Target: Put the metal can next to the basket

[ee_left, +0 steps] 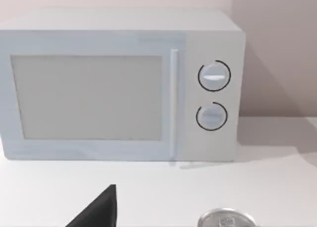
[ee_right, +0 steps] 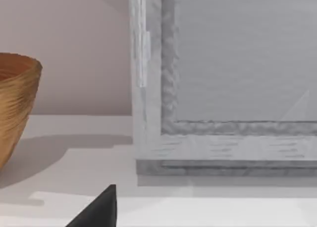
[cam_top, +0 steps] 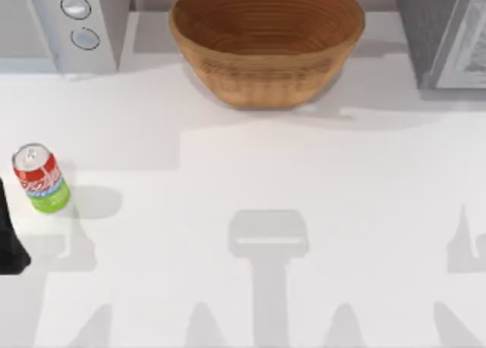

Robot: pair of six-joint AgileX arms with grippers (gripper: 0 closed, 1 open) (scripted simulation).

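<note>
While the metal can (cam_top: 40, 178) stands upright near the tabletop's (cam_top: 228, 173) left edge, ungrasped | basket (cam_top: 266, 40) at far edge, well apart | left gripper (cam_top: 9, 242) beside can, finger state untellable | advice: descend squarely, grip mid-body.

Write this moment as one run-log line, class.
can: upright, table's left edge | basket: back centre, far from can | left gripper: beside can, not holding | task: not started
</note>
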